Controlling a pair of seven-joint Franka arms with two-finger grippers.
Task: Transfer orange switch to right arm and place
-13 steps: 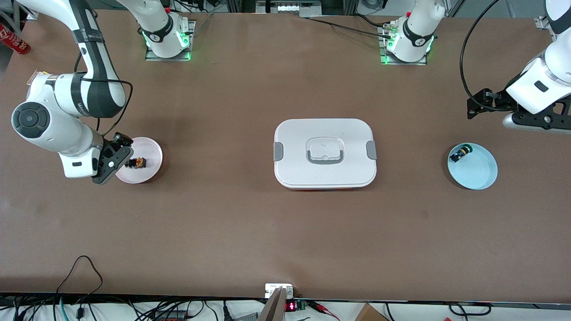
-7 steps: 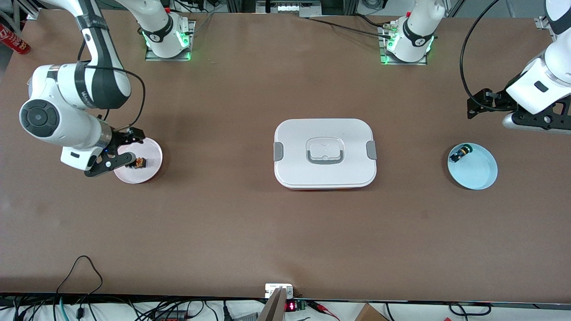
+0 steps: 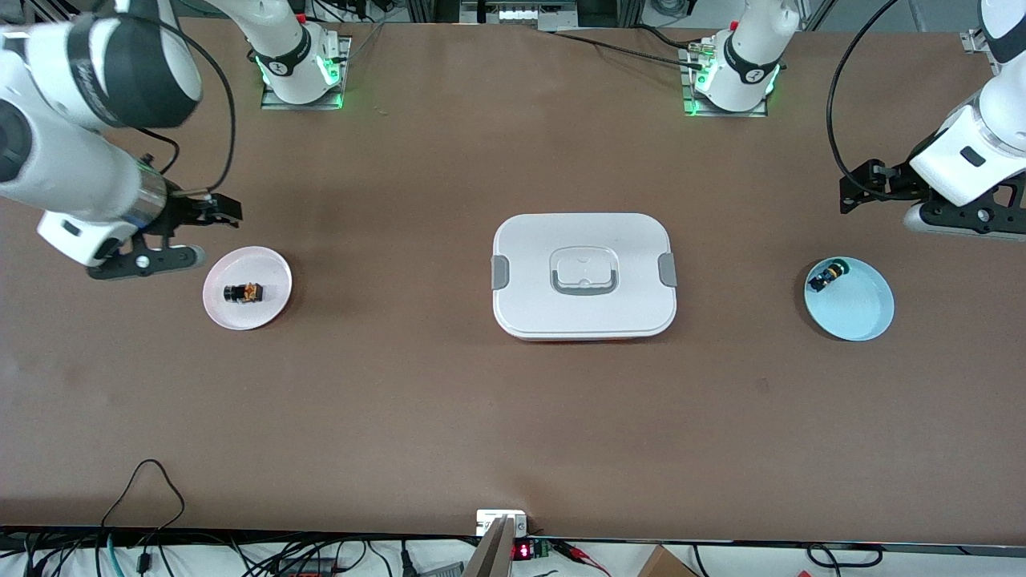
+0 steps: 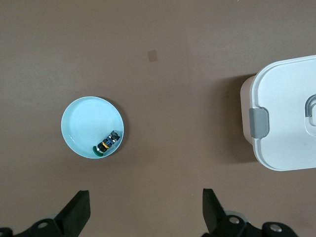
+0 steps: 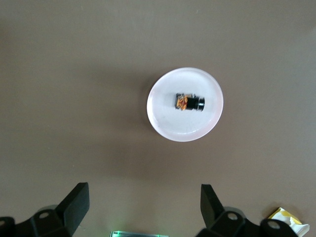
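The orange switch (image 3: 243, 293) lies on its side on a pink plate (image 3: 268, 308) toward the right arm's end of the table. It also shows in the right wrist view (image 5: 190, 102), in the middle of the plate (image 5: 163, 123). My right gripper (image 3: 196, 234) is open and empty, up in the air over bare table beside the plate; its jaws stand wide apart in the right wrist view (image 5: 144, 190). My left gripper (image 3: 878, 204) is open and empty, and waits over the table near a blue plate; its jaws are also wide apart (image 4: 144, 197).
A blue plate (image 3: 862, 312) at the left arm's end holds a black switch with a green tip (image 3: 827, 276), also in the left wrist view (image 4: 106, 144). A shut white box with grey clasps (image 3: 583, 276) stands mid-table. A small yellow-white packet (image 5: 286, 219) lies near the right gripper.
My right gripper has risen and drawn back from the pink plate, open, leaving the orange switch lying on it. The left arm has not moved.
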